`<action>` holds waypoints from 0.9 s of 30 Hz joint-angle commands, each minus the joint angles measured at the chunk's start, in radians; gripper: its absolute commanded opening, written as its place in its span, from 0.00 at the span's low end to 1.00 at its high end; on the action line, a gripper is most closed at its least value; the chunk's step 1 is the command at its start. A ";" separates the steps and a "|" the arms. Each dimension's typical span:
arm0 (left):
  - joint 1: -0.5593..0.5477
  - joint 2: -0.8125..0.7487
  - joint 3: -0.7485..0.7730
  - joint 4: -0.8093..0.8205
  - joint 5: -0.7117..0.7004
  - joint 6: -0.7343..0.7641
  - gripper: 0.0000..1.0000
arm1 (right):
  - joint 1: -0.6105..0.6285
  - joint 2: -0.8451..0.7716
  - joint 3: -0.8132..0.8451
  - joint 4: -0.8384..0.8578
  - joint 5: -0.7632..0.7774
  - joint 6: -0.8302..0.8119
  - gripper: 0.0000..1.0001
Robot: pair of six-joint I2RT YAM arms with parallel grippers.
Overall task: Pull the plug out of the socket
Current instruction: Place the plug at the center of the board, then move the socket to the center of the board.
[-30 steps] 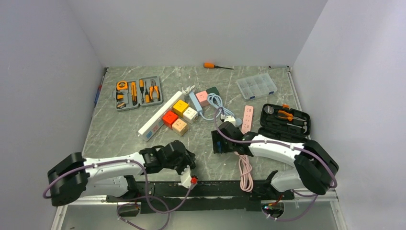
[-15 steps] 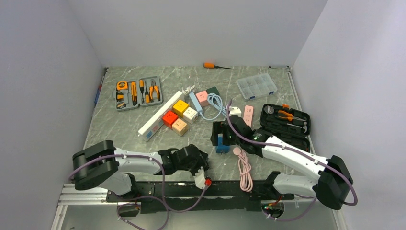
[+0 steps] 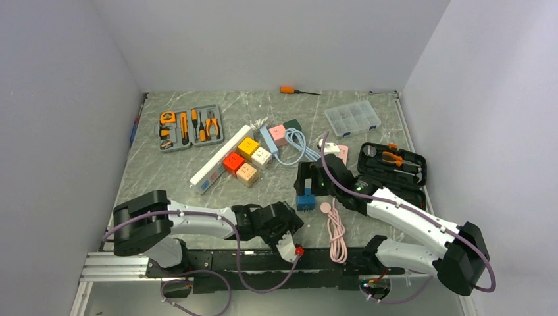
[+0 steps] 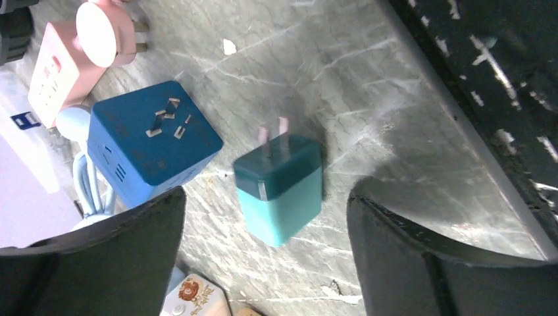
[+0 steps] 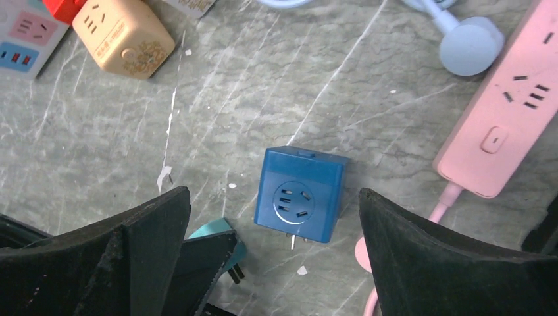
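Note:
The teal plug (image 4: 279, 191) lies on its side on the marble table, prongs bare and pointing away. It is apart from the blue cube socket (image 4: 152, 141), which rests just beside it. My left gripper (image 4: 266, 197) is open, its fingers either side of the plug without touching it. In the right wrist view my right gripper (image 5: 273, 197) hangs open above the blue socket (image 5: 299, 196), and a corner of the plug (image 5: 217, 229) shows by the left finger. From above, the socket (image 3: 304, 199) sits between the left gripper (image 3: 287, 222) and the right gripper (image 3: 309, 182).
A pink plug (image 3: 325, 207) with its coiled cord (image 3: 337, 236) lies right of the socket, near a pink power strip (image 5: 510, 105). A white power strip (image 3: 220, 164), coloured cube sockets (image 3: 247, 160), two tool cases (image 3: 189, 127) (image 3: 392, 166) and the black front rail (image 3: 329, 260) surround the area.
My left arm swung right along the front rail and its jaws opened, leaving the teal plug on the table. My right gripper rose above the blue socket.

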 commanded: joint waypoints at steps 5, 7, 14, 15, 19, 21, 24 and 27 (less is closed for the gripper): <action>-0.003 -0.062 0.134 -0.335 0.002 -0.170 0.99 | -0.054 -0.047 0.039 -0.035 0.006 -0.030 1.00; 0.009 -0.096 0.194 -0.450 0.014 -0.210 0.99 | -0.064 -0.050 0.050 -0.046 0.009 -0.038 1.00; 0.257 -0.166 0.457 -0.694 0.052 -0.371 0.99 | -0.090 -0.042 0.109 -0.078 0.024 -0.060 1.00; 0.314 -0.159 0.492 -0.721 0.053 -0.387 0.99 | -0.091 -0.038 0.121 -0.085 0.029 -0.064 1.00; 0.527 -0.114 0.590 -0.752 0.022 -0.446 0.99 | -0.092 -0.008 0.165 -0.102 0.041 -0.074 1.00; 0.615 -0.078 0.614 -0.725 0.002 -0.474 0.99 | -0.092 0.012 0.186 -0.107 0.043 -0.079 1.00; 0.759 -0.002 0.673 -0.696 0.002 -0.555 0.99 | -0.092 0.035 0.219 -0.113 0.048 -0.089 1.00; 0.847 0.094 0.744 -0.705 0.001 -0.613 0.99 | -0.092 0.063 0.251 -0.125 0.057 -0.102 1.00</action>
